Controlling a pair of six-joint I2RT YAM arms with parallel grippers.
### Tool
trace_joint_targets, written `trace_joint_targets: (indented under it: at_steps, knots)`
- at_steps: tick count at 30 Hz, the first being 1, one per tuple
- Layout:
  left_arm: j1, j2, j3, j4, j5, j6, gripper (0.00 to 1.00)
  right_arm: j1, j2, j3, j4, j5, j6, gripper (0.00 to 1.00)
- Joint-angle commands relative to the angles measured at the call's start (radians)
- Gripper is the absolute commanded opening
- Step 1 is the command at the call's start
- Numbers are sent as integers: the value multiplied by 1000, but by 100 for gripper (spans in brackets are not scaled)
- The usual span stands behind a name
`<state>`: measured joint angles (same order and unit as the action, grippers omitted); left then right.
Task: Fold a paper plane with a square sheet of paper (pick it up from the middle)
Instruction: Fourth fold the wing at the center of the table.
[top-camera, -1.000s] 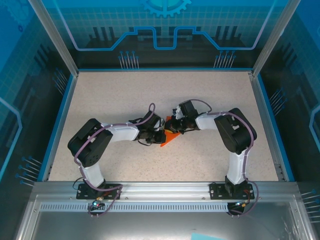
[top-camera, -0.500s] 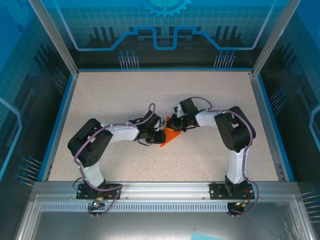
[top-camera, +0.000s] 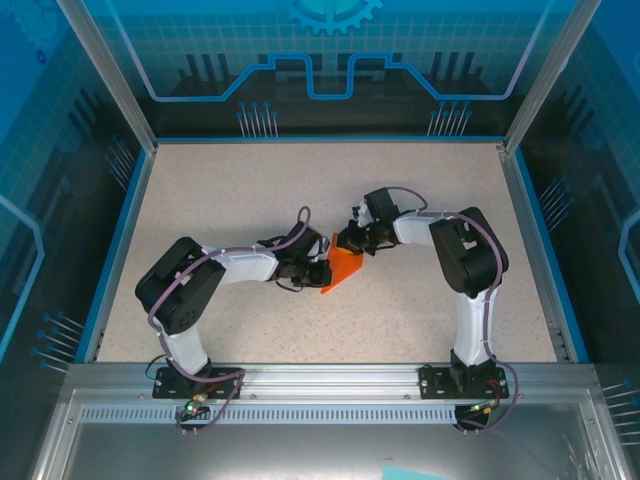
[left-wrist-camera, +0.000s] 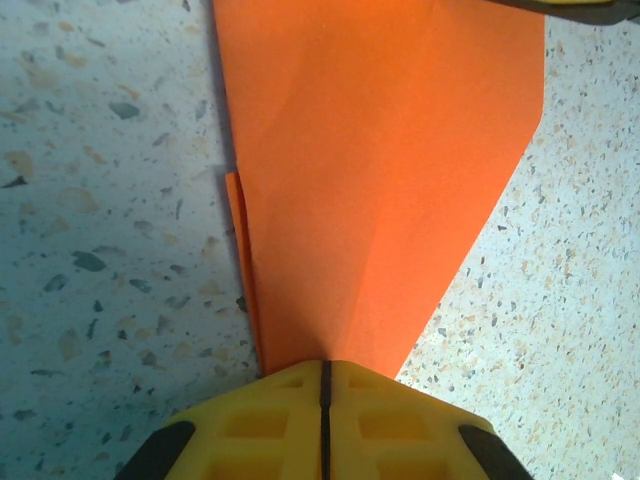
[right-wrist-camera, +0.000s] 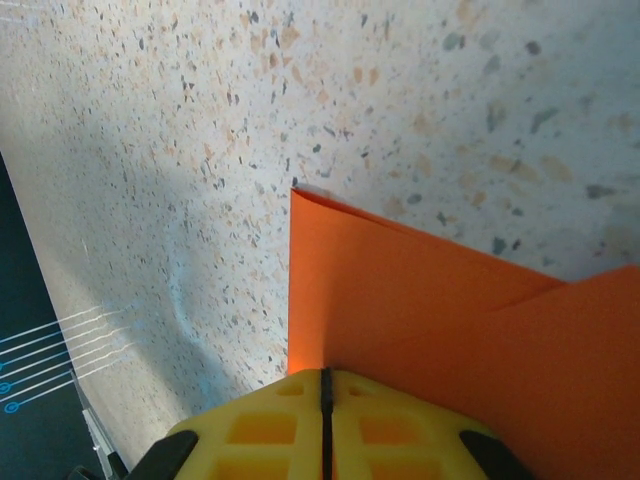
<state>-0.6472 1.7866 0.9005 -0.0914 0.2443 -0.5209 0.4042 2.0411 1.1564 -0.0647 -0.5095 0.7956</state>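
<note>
The paper plane (top-camera: 344, 270) is a bright orange folded wedge lying flat in the middle of the speckled table (top-camera: 250, 190), tapering to a point toward the near side, with creases running along it (left-wrist-camera: 380, 180). The left gripper (left-wrist-camera: 325, 392) is clenched with its tips at the narrow end. The right gripper (right-wrist-camera: 325, 388) is also clenched, its tips on a folded edge (right-wrist-camera: 450, 320). Compared with a second ago, the right gripper (top-camera: 353, 243) has slid farther away, uncovering more orange. The left gripper (top-camera: 322, 272) has stayed put.
</note>
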Motion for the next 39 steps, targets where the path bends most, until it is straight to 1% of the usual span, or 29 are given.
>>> trace_joint_targets:
  at_steps: [1, 14, 18, 23, 29, 33, 35, 39]
  knots:
    - [-17, 32, -57, -183, -1, 29, 9, -66, 50, 33, -17, 108, -52, 9]
    - [-18, 13, -58, -211, 4, 42, 9, -137, 84, 81, -15, 88, -66, 9]
    - [-19, 8, -58, -216, 2, 41, 9, -153, 74, 86, -12, 73, -84, 9]
    - [-18, 13, -54, -211, 1, 43, 9, -171, 7, 77, -28, 66, -121, 9]
    - [-18, 27, -40, -209, 8, 51, 9, -191, -34, 69, -58, 61, -165, 10]
    - [-17, 35, -36, -209, 7, 56, 9, -203, -76, 49, -60, 51, -169, 10]
    - [-18, 37, -35, -207, 8, 55, 9, -195, -130, 32, -73, 54, -173, 10]
    - [-18, 39, -33, -202, 10, 56, 10, -151, -204, -34, -54, -20, -115, 11]
